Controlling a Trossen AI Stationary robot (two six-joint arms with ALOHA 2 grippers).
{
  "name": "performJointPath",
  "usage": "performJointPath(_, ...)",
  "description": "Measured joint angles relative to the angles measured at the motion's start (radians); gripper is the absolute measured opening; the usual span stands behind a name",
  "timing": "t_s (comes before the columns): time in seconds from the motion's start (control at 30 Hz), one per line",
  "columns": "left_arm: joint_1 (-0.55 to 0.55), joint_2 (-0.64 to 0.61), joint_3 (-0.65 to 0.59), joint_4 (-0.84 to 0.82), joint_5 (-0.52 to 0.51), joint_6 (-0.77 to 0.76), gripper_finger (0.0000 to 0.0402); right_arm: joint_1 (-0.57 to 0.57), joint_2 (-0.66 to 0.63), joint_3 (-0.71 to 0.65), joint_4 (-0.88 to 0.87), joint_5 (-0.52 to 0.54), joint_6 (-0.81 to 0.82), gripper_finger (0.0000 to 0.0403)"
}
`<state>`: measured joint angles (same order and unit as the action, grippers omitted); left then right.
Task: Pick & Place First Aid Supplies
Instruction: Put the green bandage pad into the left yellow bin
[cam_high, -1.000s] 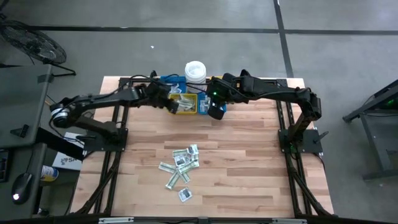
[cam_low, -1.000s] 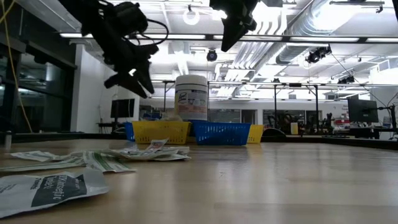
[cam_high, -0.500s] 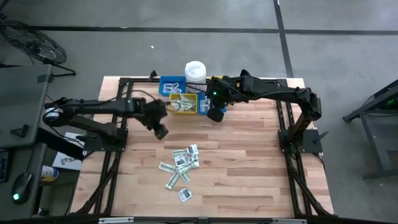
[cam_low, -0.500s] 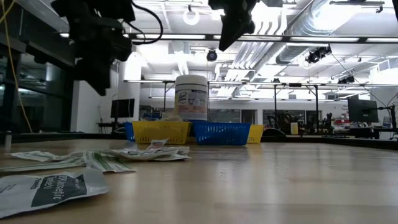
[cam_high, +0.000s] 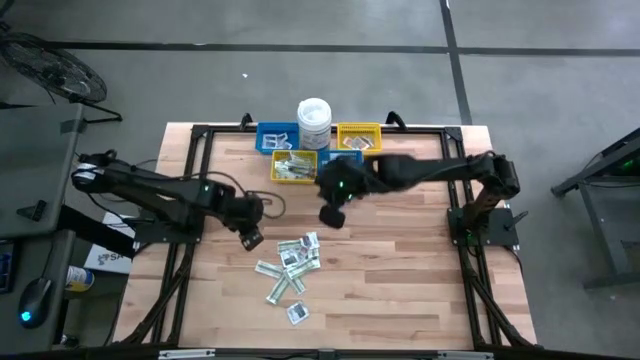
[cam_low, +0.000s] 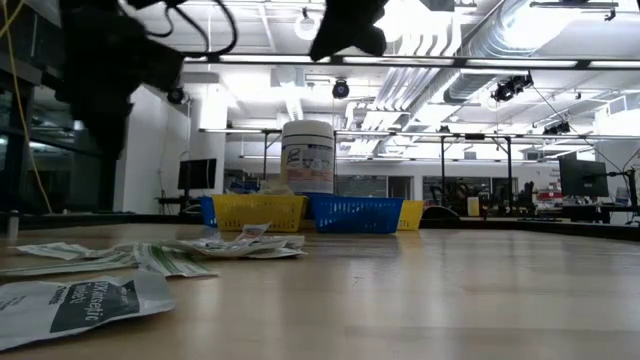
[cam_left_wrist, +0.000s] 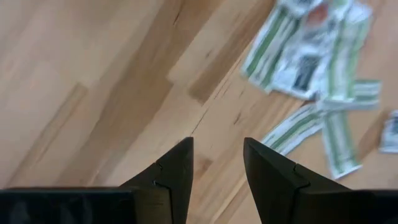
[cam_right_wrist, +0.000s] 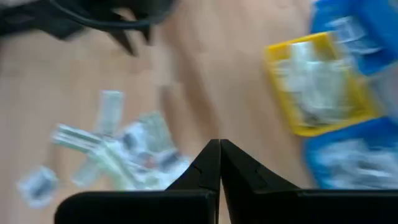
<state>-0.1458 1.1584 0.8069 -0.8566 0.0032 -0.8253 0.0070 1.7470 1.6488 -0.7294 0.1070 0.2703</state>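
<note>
Butcher-block table (cam_high: 400, 290), pale wood planks with visible seams, stands on a grey concrete floor; the low view looks across it into a bright hall with ceiling ducts.

Change over the last second: both arms have left the bins at the far edge and come toward the middle of the table. Left gripper (cam_high: 251, 239), earlier over the yellow bin, now hangs just left of the packet pile; its fingers (cam_left_wrist: 174, 177) are spread with bare wood between them, holding nothing. Right gripper (cam_high: 331, 215), earlier over the blue bin, now hangs nearer, just far-right of the pile; its fingertips (cam_right_wrist: 219, 163) are pressed together, nothing between them.

First aid supplies (cam_high: 290, 265): flat paper packets, white squares with dark print and longer green-and-white strips, lie scattered loosely at table centre, overlapping; one square packet (cam_high: 297, 313) lies apart on the near side. More packets fill the yellow bin (cam_high: 293, 166).

Far edge, left to right: blue bin (cam_high: 276, 136), white lidded tub (cam_high: 314, 116), a second yellow bin (cam_high: 358, 135), all mesh-walled plastic except the tub.

Open room: bare wood across the whole right half and along the near edge.
</note>
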Motion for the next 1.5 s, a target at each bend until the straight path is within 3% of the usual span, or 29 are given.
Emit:
performJointPath(0.2, -0.127, 0.000, -0.116, 0.110, -0.006, -0.133, 0.0140, 0.100, 0.001, -0.199, 0.343, -0.015, 0.170, 0.0001)
performJointPath(0.47, -0.301, 0.000, -0.221, 0.286, -0.049, -0.371, 0.0140, 0.209, 0.013, -0.395, 0.764, 0.071, 0.224, 0.0000)
performJointPath(0.77, -0.406, 0.000, -0.222, 0.335, -0.127, -0.592, 0.0140, 0.242, 0.136, -0.386, 0.792, -0.016, 0.201, 0.0000)
performJointPath(0.97, -0.411, 0.004, -0.222, 0.529, -0.217, -0.612, 0.0140, 0.268, 0.177, -0.388, 0.684, -0.013, 0.244, 0.0000)
performJointPath(1.13, -0.411, 0.004, -0.222, 0.615, -0.304, -0.626, 0.0140, 0.286, 0.225, -0.389, 0.705, -0.042, 0.242, 0.0000)
performJointPath(1.27, -0.411, 0.014, -0.222, 0.662, -0.319, -0.646, 0.0140, 0.297, 0.267, -0.389, 0.711, -0.038, 0.246, 0.0000)
performJointPath(1.5, -0.411, 0.146, -0.221, 0.832, -0.297, -0.647, 0.0140, 0.291, 0.298, -0.389, 0.745, -0.025, 0.246, 0.0000)
